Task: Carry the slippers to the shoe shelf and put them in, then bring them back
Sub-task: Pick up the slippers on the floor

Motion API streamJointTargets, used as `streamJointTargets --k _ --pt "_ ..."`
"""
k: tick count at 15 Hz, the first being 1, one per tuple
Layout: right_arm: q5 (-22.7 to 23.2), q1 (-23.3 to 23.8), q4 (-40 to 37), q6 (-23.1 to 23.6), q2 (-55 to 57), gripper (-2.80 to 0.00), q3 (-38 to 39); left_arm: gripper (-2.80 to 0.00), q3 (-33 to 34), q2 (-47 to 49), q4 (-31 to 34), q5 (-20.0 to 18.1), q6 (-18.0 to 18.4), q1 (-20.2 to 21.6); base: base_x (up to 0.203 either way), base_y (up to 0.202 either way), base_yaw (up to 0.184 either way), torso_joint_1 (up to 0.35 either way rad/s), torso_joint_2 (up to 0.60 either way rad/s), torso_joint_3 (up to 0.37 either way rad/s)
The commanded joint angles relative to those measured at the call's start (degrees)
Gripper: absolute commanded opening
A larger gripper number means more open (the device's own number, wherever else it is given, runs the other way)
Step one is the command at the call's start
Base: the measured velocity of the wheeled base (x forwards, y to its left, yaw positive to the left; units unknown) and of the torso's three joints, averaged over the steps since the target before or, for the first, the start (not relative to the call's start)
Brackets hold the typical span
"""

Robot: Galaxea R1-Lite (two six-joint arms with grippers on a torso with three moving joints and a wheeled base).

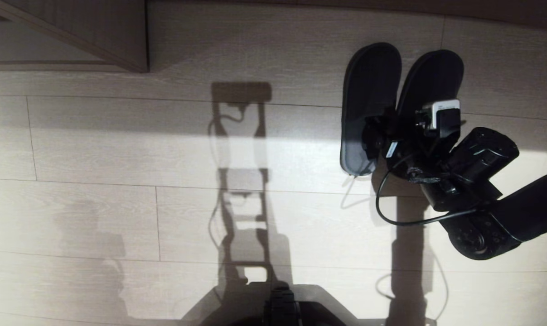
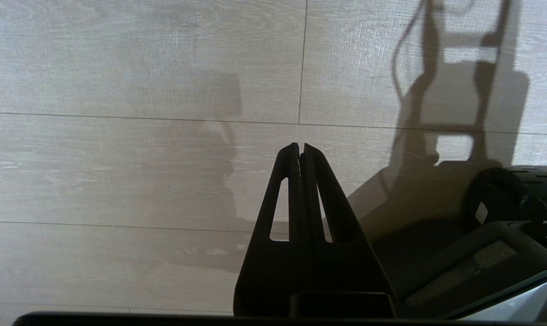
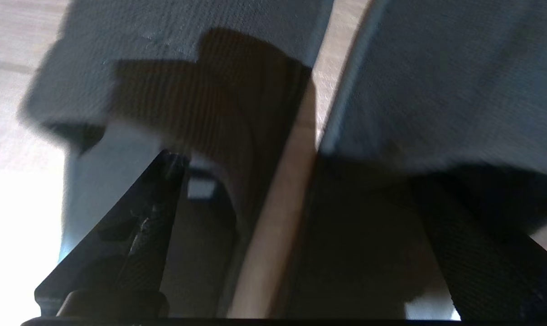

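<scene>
Right gripper (image 1: 393, 136) spread wide over the slippers' (image 1: 373, 90) heel ends; pair lies on floor (image 1: 119, 149), not gripped. Pick-up step in hand; next, fingers must close on both inner edges together.

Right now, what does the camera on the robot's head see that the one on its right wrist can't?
Only the head view shows the whole pair of slippers side by side on the floor, the right arm reaching over their near ends, and a wooden corner far left. Only the right wrist view shows the open right gripper, one finger in each slipper. Both show slippers and floor.
</scene>
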State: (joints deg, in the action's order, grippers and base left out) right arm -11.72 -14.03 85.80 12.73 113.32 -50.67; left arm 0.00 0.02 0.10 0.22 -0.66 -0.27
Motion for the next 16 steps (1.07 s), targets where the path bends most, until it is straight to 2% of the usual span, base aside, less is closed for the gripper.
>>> streamJointTargets --k 1,2,3,7,10,11,13,16 --pt "-0.06 -0.03 0.7 0.17 3.17 0.0 -2.67 -2.8 0.09 -0.11 -0.01 0.04 -0.04 0.0 0.0 0.0 0.0 0.0 0.0 0.0" --pt "-0.06 0.06 0.81 0.18 4.27 0.0 -5.37 -2.8 0.09 -0.11 -0.01 0.04 -0.04 0.0 0.0 0.0 0.0 0.0 0.0 0.0" --pt "-0.06 0.35 0.9 0.15 5.47 -2.8 -8.53 -2.8 0.09 -0.11 -0.01 0.04 -0.13 0.0 0.0 0.0 0.0 0.0 0.0 0.0" --pt "0.45 1.75 1.11 0.73 7.62 -2.8 -15.62 -2.8 0.09 -0.11 -0.01 0.04 -0.11 0.0 0.0 0.0 0.0 0.0 0.0 0.0" --pt "0.61 2.44 1.22 1.28 7.6 -2.8 -16.18 -2.8 0.09 -0.11 -0.01 0.04 -0.13 0.0 0.0 0.0 0.0 0.0 0.0 0.0" --pt "2.28 2.5 1.22 1.47 7.04 -2.8 -15.3 -2.8 0.09 -0.11 -0.01 0.04 -0.13 0.0 0.0 0.0 0.0 0.0 0.0 0.0" --pt "2.63 2.52 1.18 2.07 5.61 -2.8 -13.72 -2.8 0.09 -0.11 -0.01 0.04 -0.13 0.0 0.0 0.0 0.0 0.0 0.0 0.0" --pt "4.13 2.45 0.42 2.56 -2.54 -2.8 -5.26 -2.8 0.09 -0.11 -0.01 0.04 -0.13 0.0 0.0 0.0 0.0 0.0 0.0 0.0"
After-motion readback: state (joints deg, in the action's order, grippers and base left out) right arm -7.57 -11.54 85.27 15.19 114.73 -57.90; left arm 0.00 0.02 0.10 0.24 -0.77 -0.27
